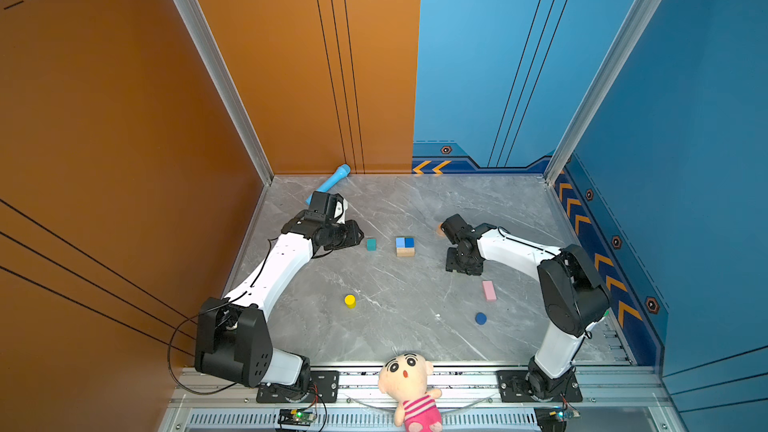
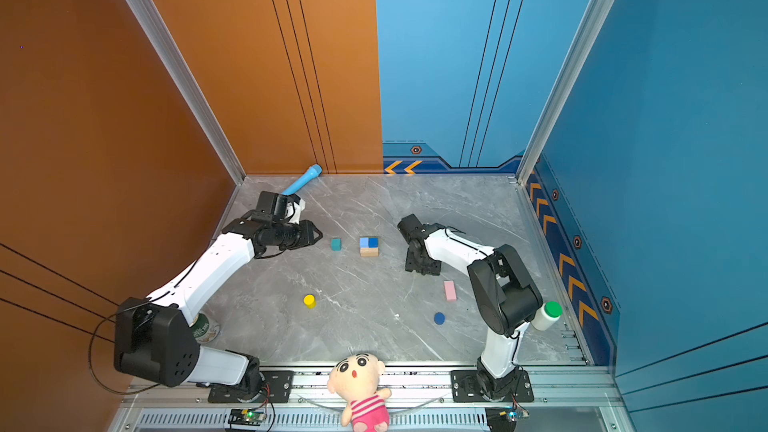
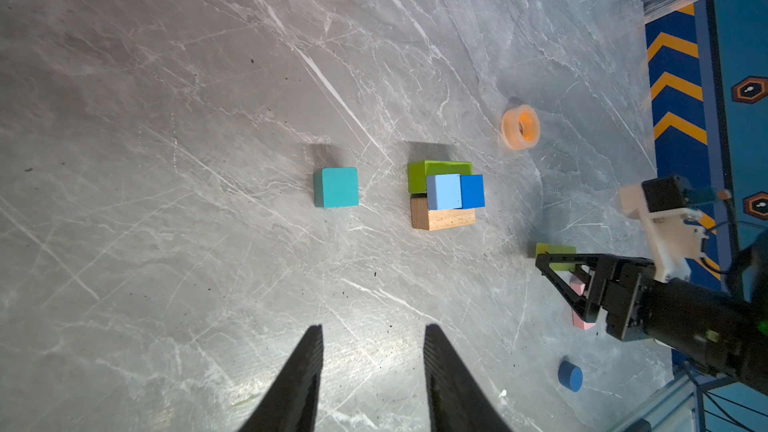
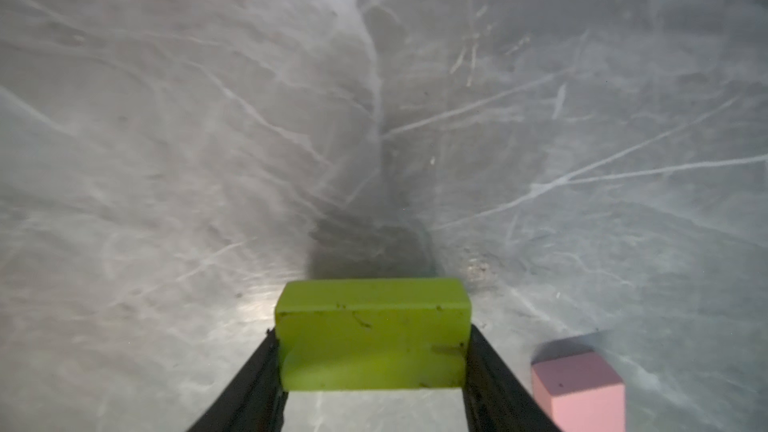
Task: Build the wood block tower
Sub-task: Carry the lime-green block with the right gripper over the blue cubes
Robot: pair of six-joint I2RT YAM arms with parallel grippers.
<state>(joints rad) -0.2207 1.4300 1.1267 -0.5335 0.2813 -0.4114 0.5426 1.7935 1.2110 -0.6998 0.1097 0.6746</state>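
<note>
Marble tabletop (image 1: 415, 326): only wrist views show right claw (image 4: 372, 332) clamping lime green brick (image 4: 370, 353); left claw (image 3: 374, 328) apart.

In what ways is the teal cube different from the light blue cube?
The teal cube stands alone on the table; the light blue cube rests on the tan brick and lime green brick. The teal cube touches no block; the light blue cube touches the dark blue cube. Both are cubes of similar size.

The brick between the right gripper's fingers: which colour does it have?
Lime green; the brick shows best in the right wrist view.
</note>
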